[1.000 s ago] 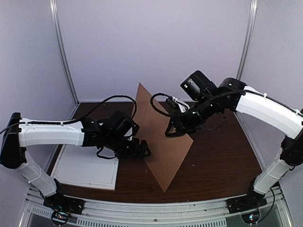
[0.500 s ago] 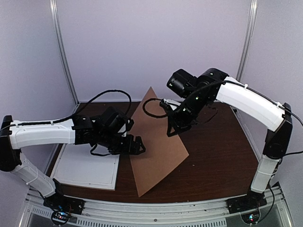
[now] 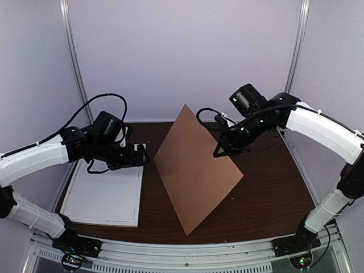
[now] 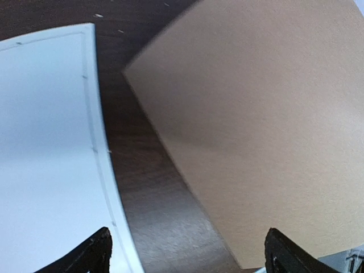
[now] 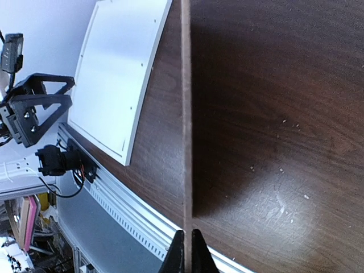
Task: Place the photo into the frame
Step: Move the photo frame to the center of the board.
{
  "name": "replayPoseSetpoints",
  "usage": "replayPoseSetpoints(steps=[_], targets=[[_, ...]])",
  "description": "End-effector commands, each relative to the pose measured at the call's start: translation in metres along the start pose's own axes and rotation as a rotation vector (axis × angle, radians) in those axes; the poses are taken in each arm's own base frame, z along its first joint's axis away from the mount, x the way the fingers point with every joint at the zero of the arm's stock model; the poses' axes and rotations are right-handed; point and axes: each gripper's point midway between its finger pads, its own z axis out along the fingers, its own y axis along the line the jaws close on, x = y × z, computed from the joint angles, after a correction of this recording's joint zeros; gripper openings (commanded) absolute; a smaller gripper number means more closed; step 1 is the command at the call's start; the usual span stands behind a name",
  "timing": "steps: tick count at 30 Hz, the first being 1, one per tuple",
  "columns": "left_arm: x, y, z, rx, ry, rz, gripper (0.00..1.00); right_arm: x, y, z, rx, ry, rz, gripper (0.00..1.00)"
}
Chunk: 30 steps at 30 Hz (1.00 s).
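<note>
The frame (image 3: 102,196) is a white rectangle with a thin rim around a plain white surface. It lies flat on the table (image 3: 267,187), at the near left.

My left arm (image 3: 40,159) stretched in from the left, left claw (image 3: 142,154) spread wide and empty, my right arm (image 3: 318,128) arched high — wrist tipped down, right claw (image 3: 219,149) pinched tight on the brown board (image 3: 196,170) edge

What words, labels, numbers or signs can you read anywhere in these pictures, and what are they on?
No text can be read in any view.
The brown board: blank, no print or label.
The frame: plain white, no marking.
The clutter beyond the table edge, in the right wrist view: too small and blurred to tell.
</note>
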Motion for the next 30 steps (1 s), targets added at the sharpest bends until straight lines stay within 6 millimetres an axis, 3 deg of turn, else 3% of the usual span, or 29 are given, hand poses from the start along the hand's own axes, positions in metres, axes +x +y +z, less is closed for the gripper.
replayPoseSetpoints(steps=[1,5,9,17,21,30], targets=[[-0.020,0.071,-0.026,-0.174,-0.041,-0.013,0.95,-0.044,0.010,-0.057,-0.181,-0.237,0.038,0.00],[-0.030,0.134,-0.038,-0.315,-0.053,-0.094,0.98,-0.057,0.010,-0.082,-0.276,-0.293,0.055,0.00],[-0.027,0.204,-0.042,-0.427,-0.012,-0.239,0.98,-0.067,0.008,-0.089,-0.367,-0.298,0.078,0.00],[-0.036,0.303,-0.051,-0.577,0.033,-0.435,0.98,-0.089,-0.001,-0.100,-0.470,-0.330,0.083,0.00],[-0.046,0.329,-0.037,-0.545,0.069,-0.463,0.98,-0.098,-0.006,-0.091,-0.506,-0.324,0.091,0.00],[-0.042,0.374,0.002,-0.487,0.207,-0.511,0.98,-0.108,-0.013,-0.080,-0.535,-0.314,0.104,0.00]])
